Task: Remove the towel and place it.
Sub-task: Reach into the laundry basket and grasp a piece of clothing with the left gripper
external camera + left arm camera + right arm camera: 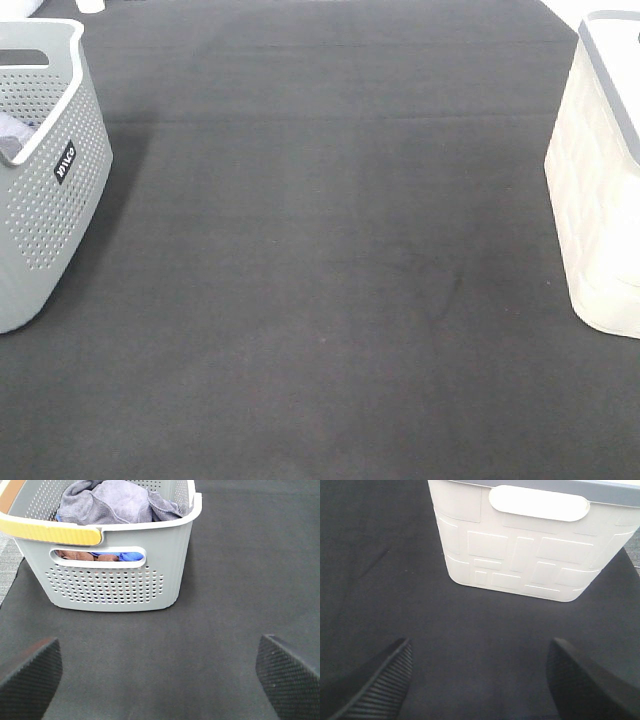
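Observation:
The grey-lavender towel (117,502) lies crumpled on top inside the grey perforated basket (115,580); a corner of it shows in the exterior high view (14,135), where the basket (50,190) stands at the left edge. My left gripper (157,680) is open and empty above the dark mat, short of the basket. My right gripper (480,685) is open and empty in front of the white basket (530,555). Neither gripper shows in the exterior high view.
The white basket (600,190) with a grey rim stands at the right edge of the dark mat (330,250). A bright blue cloth (131,557) and a brown one (85,556) show through the grey basket's handle slot.

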Tool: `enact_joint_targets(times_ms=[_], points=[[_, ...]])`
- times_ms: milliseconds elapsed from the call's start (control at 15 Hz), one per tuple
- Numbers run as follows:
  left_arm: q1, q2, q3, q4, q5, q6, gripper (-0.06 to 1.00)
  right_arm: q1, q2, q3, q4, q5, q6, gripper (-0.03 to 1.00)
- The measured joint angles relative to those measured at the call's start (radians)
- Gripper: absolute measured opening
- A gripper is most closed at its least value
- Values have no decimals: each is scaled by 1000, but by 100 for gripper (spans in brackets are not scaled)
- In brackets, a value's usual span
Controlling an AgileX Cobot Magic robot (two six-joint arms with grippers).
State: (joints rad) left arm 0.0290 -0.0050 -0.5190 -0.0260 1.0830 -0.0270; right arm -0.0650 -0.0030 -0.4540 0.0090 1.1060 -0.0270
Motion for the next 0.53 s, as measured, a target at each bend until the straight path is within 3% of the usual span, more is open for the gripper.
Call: enact_joint_targets(times_ms=[533], points=[[0,0,0,0,0,0,99,0,0,0,0,0,0,68]])
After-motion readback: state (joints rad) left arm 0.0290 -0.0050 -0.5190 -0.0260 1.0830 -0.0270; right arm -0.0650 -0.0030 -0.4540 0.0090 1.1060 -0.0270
